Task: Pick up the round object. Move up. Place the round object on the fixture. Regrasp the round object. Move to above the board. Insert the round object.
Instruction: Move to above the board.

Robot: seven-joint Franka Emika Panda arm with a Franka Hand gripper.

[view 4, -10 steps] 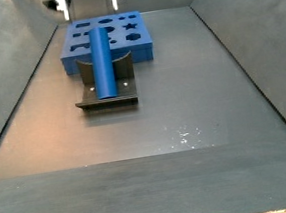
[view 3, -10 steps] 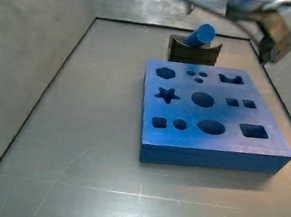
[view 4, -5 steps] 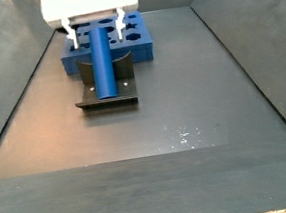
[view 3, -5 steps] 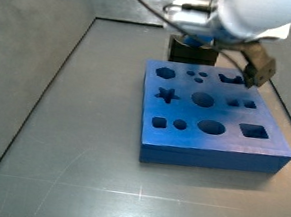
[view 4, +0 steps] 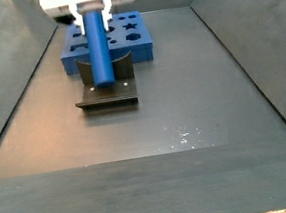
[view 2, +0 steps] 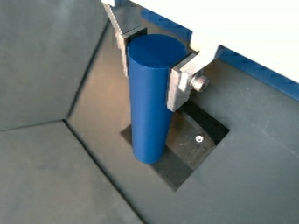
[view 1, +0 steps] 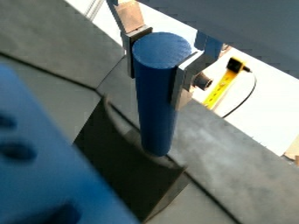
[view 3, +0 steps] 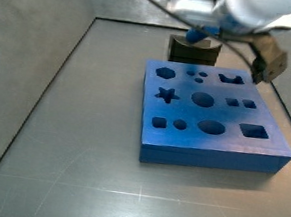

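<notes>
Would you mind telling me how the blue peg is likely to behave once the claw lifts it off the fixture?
The blue peg looks like a straight, smooth rod, so probably stiff but somewhat slippery. The claw flanks only its upper end, so it might swing or tilt if the grip is loose. Being round, it would likely roll if it dropped away from the fixture.
</notes>
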